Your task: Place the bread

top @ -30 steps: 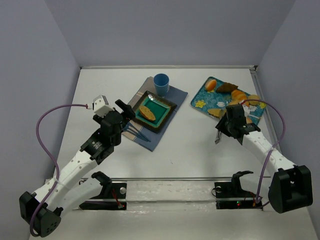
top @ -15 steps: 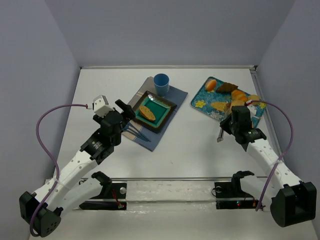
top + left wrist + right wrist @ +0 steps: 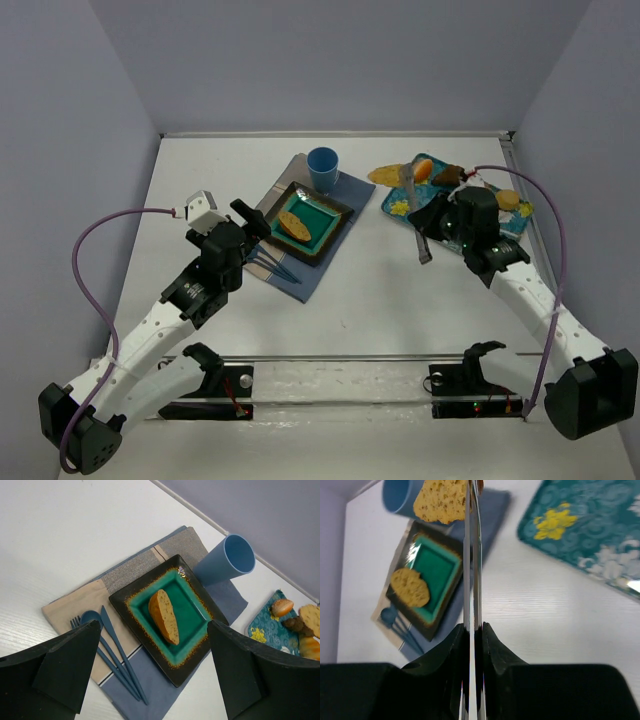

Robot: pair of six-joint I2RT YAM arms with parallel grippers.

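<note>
Bread (image 3: 293,224) on plate (image 3: 320,214), cup (image 3: 322,167) behind

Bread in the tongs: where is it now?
Top view, right of centre: the bread is pinched at the tip of the tongs, between the cup and the left corner of the tray.

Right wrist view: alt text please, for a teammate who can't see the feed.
The right end effector is shut on metal tongs that pinch a bread slice at the frame's top, beside a blue cup. Below left, a second slice lies on a green square plate; a teal floral tray sits at right.
</note>
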